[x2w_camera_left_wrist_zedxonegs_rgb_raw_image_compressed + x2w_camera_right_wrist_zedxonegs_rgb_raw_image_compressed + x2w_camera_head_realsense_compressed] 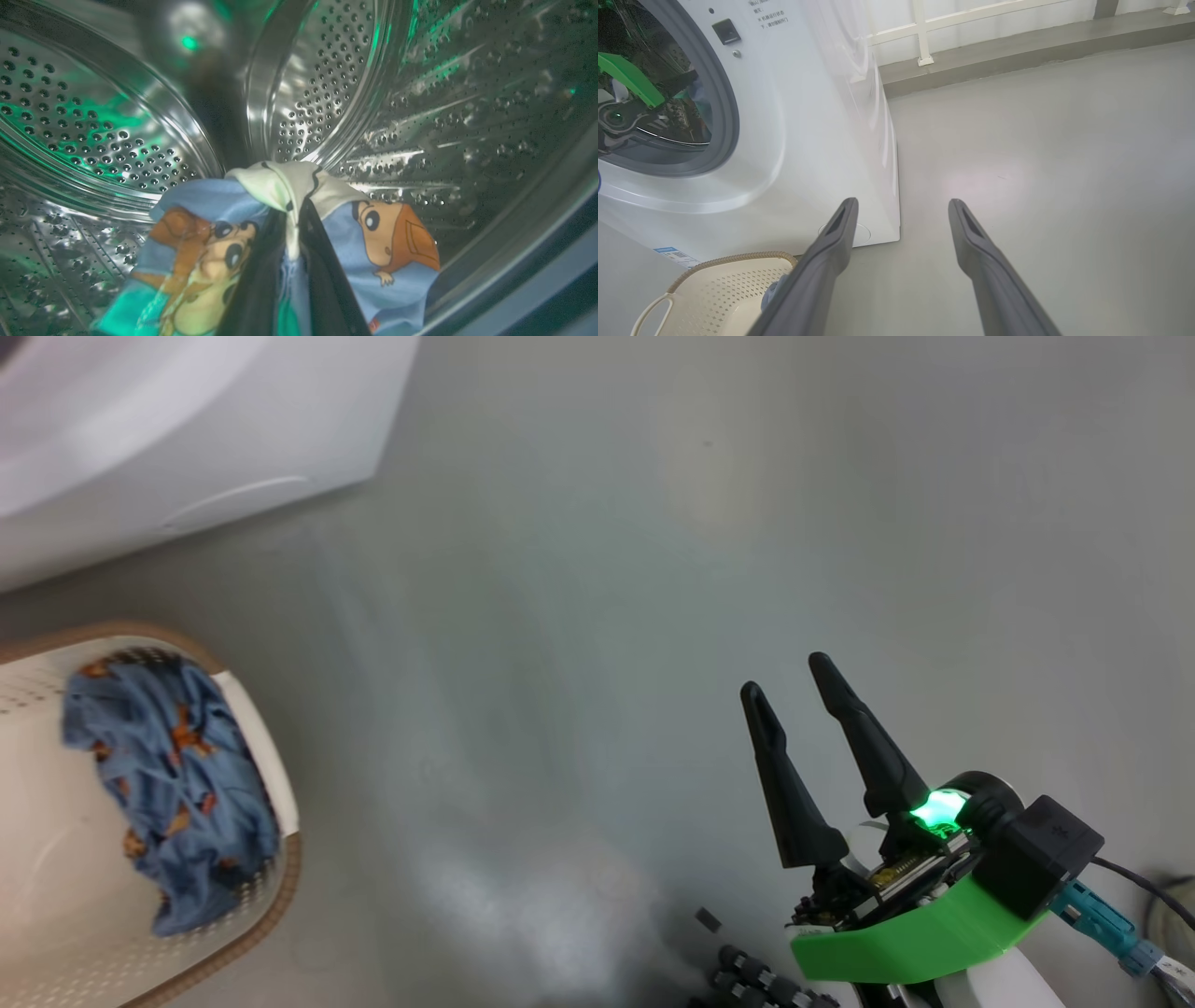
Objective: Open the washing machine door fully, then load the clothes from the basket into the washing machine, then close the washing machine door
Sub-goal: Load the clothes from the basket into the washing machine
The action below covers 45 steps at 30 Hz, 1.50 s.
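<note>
Inside the perforated steel drum [327,70] of the washing machine [808,140], my left gripper [294,219] is shut on a light blue garment [392,261] with orange-brown cartoon prints and a cream fold. The left arm's green wrist part [626,79] sits within the grey gasket [728,107]. More blue printed clothes [177,784] lie in the cream basket [271,887] on the floor in front of the machine. My right gripper [786,676] hangs open and holds nothing, over bare floor to the right of the basket. The washing machine door is out of view.
Grey floor spreads wide to the right of the machine. A raised ledge with a white railing [1017,46] runs along the back. A small round white flap [859,233] sits low on the machine's front corner. A cable [1148,887] trails behind my right wrist.
</note>
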Available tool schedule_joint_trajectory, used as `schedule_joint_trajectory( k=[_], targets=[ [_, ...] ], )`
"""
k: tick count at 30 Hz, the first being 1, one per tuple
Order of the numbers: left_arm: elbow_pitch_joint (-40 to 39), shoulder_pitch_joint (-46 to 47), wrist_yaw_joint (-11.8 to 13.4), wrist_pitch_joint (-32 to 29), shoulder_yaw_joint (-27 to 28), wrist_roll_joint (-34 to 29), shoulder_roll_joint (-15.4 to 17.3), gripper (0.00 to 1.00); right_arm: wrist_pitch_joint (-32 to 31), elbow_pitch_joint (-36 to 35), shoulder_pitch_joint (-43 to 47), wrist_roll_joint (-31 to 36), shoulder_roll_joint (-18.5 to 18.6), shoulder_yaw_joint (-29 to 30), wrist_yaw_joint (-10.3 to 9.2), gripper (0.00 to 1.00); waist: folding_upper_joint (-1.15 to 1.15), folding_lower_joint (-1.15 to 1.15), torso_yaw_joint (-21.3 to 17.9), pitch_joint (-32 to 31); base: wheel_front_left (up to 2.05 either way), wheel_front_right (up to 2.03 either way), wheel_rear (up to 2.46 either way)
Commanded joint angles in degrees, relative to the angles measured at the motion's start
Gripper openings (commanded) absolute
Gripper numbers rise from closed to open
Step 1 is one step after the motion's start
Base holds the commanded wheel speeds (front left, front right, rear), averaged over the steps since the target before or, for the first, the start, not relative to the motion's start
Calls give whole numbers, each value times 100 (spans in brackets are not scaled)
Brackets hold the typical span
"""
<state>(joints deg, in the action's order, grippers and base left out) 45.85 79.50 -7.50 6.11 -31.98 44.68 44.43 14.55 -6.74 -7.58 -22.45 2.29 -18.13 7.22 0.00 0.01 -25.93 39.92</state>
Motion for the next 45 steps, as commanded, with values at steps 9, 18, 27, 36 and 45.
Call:
schedule_joint_trajectory(
  k=[9, 18, 27, 36, 45],
  targets=[
    [288, 503, 515, -5, 570, 392, 135, 0, 45, -166, 137, -192, 59, -215, 26, 100, 0, -1, -270, 253, 0, 0, 0],
    [563, 562, 352, -1238, -207, -73, 122, 100, 45, -107, 107, -202, 59, -219, 26, 100, 0, -1, -221, 161, 0, 0, 0],
    [630, 383, 399, -1260, -100, 211, -69, 100, 45, -9, -5, -136, 59, -162, 26, 100, 0, -1, -76, -53, 0, 0, 0],
    [718, -145, 263, -404, 28, 411, -261, 100, 45, 127, -123, -44, 59, -50, 26, 100, 0, -1, 166, -365, 0, 0, 0],
    [716, -897, 56, 294, -68, 602, -531, 100, 45, 382, -314, 71, 59, 71, 26, 100, 0, -1, 517, -924, 0, 0, 0]
  ],
)
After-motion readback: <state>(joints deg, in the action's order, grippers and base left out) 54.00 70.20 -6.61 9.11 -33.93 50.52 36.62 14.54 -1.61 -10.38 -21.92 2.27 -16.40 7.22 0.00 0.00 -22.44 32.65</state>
